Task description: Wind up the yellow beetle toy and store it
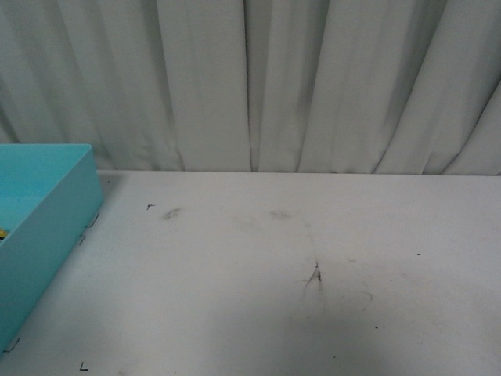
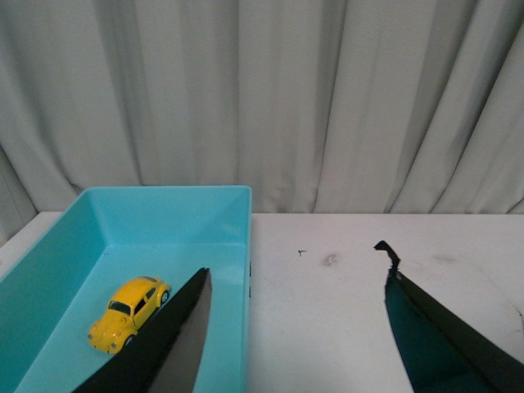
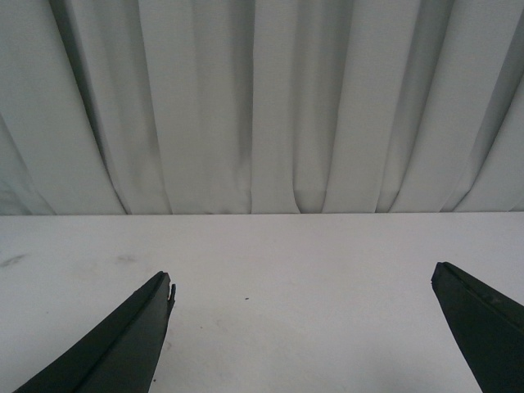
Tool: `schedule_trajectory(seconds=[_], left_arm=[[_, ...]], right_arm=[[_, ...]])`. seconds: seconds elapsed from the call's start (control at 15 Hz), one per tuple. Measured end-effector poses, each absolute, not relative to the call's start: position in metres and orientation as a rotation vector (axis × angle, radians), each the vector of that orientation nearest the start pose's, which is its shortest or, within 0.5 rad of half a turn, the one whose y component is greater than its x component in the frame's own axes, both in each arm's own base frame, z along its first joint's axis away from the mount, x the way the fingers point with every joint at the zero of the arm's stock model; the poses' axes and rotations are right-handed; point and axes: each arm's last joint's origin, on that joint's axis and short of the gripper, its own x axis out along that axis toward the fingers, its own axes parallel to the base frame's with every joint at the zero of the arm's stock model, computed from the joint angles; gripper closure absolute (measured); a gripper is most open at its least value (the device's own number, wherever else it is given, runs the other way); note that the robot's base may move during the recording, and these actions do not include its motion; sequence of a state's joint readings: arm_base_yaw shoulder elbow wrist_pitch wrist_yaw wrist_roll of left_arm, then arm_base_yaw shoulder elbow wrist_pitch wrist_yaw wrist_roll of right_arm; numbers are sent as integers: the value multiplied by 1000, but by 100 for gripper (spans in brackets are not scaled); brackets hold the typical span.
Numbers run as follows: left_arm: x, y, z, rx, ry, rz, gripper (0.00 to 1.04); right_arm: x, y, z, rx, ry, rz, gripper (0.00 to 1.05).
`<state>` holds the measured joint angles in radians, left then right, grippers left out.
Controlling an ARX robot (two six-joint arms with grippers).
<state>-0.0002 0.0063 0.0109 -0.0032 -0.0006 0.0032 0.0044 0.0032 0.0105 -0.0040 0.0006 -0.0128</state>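
Observation:
The yellow beetle toy [image 2: 129, 313] sits on its wheels on the floor of a light blue box [image 2: 229, 214] in the left wrist view. My left gripper [image 2: 296, 264] is open and empty, above the box's right wall and the table beside it; one finger [image 2: 176, 336] partly overlaps the box. In the front view only a tiny yellow speck [image 1: 3, 233] shows inside the box [image 1: 70, 227] at the far left. My right gripper [image 3: 303, 278] is open and empty over bare white table. Neither arm shows in the front view.
The white table [image 1: 297, 266] carries grey scuffs and small black corner marks [image 1: 84, 366]. A pleated white curtain [image 1: 250, 78] hangs along the table's far edge.

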Motion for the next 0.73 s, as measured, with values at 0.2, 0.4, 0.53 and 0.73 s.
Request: schedule_trajectory(seconds=[0.2, 0.4, 0.53, 0.73], left_arm=[[97, 0, 166, 3, -1, 0, 27], [97, 0, 166, 3, -1, 0, 9], [97, 0, 166, 4, -1, 0, 7], [97, 0, 166, 4, -1, 0, 7]], right_arm=[[97, 0, 166, -13, -3, 4, 7], [97, 0, 166, -13, -3, 4, 7], [97, 0, 166, -13, -3, 4, 7], [97, 0, 166, -13, -3, 4, 7]])
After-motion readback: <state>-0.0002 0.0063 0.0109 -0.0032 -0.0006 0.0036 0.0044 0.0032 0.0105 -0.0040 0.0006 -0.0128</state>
